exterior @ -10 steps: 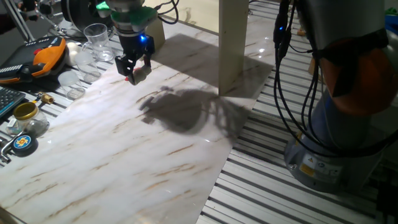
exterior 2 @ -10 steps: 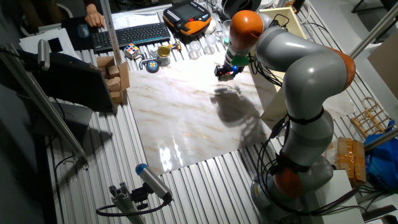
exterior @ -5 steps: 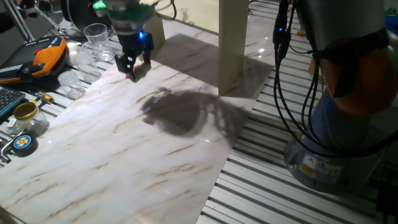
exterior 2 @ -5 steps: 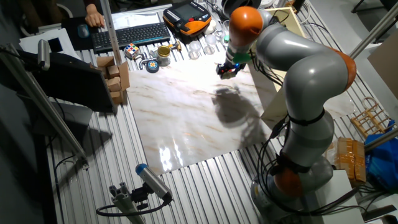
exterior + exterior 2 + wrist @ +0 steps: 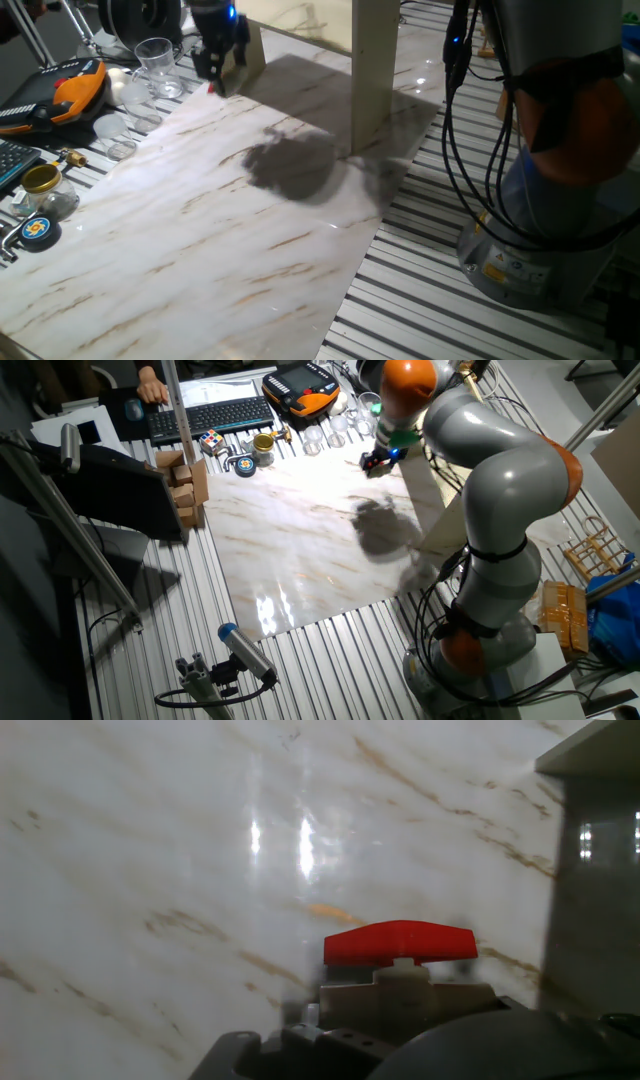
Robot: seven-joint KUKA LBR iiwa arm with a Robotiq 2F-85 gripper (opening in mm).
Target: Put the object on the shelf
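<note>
One object (image 5: 400, 945) is present: a white fitting with a red handle, and you see it most clearly in the hand view, seated directly at the gripper (image 5: 218, 68) with its red handle uppermost and its white body between the fingers. One shelf (image 5: 375, 70) stands on the counter (image 5: 220, 230), identifiable in one fixed view by its pale upright panel leg; a second panel sits just behind the gripper. One arm (image 5: 500, 470) reaches over the far edge of the counter. The gripper is clamped on the object and holds it above the marble surface, clear of it, just beside the shelf's near panel. In the fixed views you see only a small red spot at the fingertips. Along the counter's far side you can count one brass-lidded jar (image 5: 42, 181), at least two clear glasses (image 5: 155, 57), one orange-and-black device (image 5: 75, 88) and one keyboard (image 5: 205, 415).
</note>
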